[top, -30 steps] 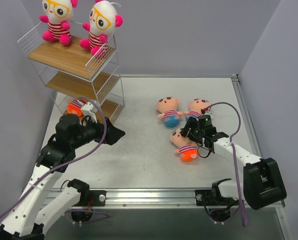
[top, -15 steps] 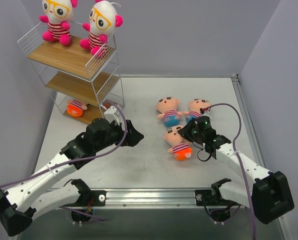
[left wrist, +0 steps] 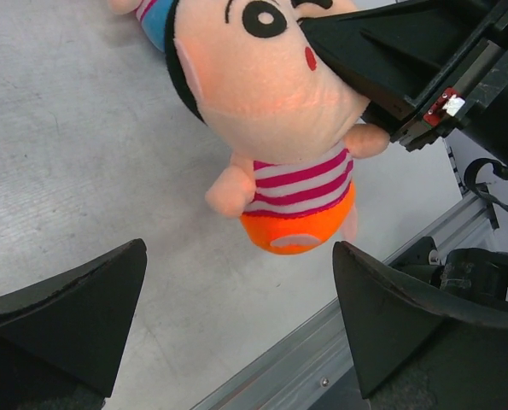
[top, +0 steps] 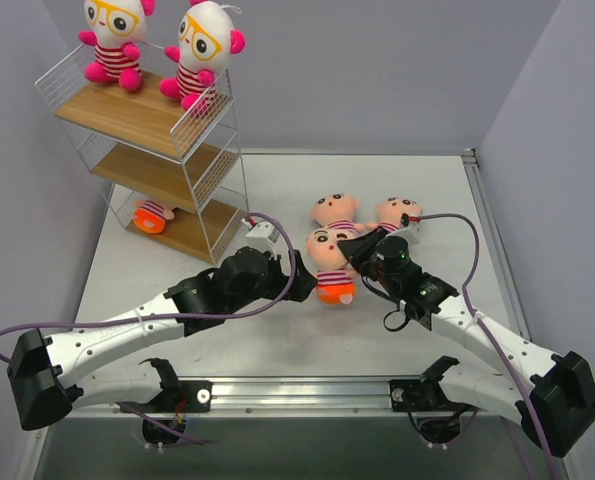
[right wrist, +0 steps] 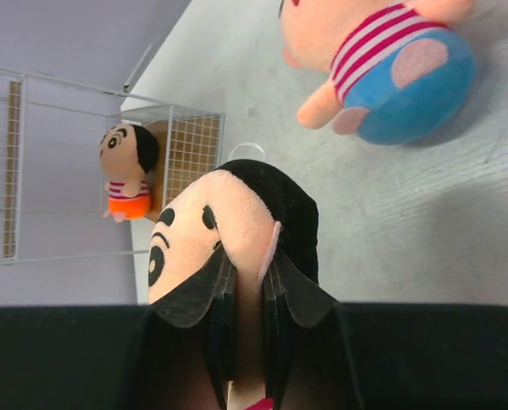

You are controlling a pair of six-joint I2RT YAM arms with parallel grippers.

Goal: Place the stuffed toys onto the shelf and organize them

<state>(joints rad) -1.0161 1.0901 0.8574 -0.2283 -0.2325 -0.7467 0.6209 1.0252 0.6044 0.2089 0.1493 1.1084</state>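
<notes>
Setting: robotics lab test cell. Grey table [top: 277,190] is boxed in by plain lavender partition walls [top: 377,70] at the back and both sides. An aluminium extrusion rail [top: 307,392] runs along the near edge, with the left arm [top: 112,340] and right arm [top: 497,345] mounted at it. Both are white-and-black units. A purple cable [top: 471,250] loops loose over the right arm. Staged props on the bench: a white wire shelf [top: 142,115] with wooden boards, and stuffed toys [top: 205,45].
</notes>
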